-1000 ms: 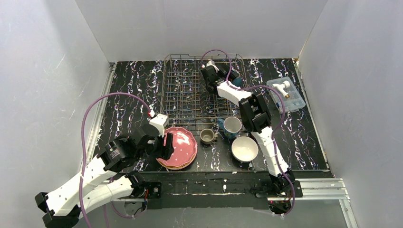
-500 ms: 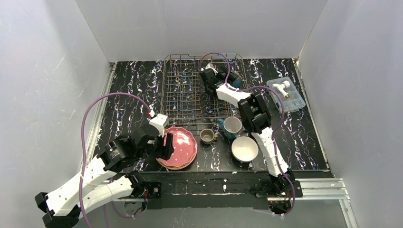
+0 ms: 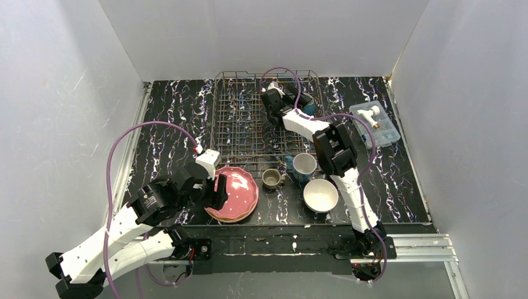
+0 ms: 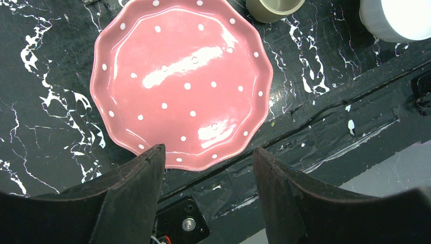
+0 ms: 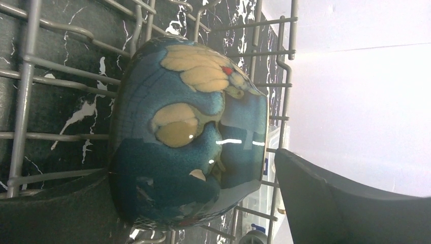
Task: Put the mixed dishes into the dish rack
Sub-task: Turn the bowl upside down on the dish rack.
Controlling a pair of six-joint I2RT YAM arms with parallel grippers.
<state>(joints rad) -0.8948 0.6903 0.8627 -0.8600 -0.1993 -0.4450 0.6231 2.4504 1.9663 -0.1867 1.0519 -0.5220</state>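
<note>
Inside dish rack (image 3: 240, 124), teal bowl (image 5: 188, 122) between parted right claw (image 5: 193, 165)

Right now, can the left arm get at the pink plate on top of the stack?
Probably yes. The left claw hangs open right over the pink plate at its rim. Nothing lies on the plate, and the olive mug and white bowl stand clear of it.
</note>
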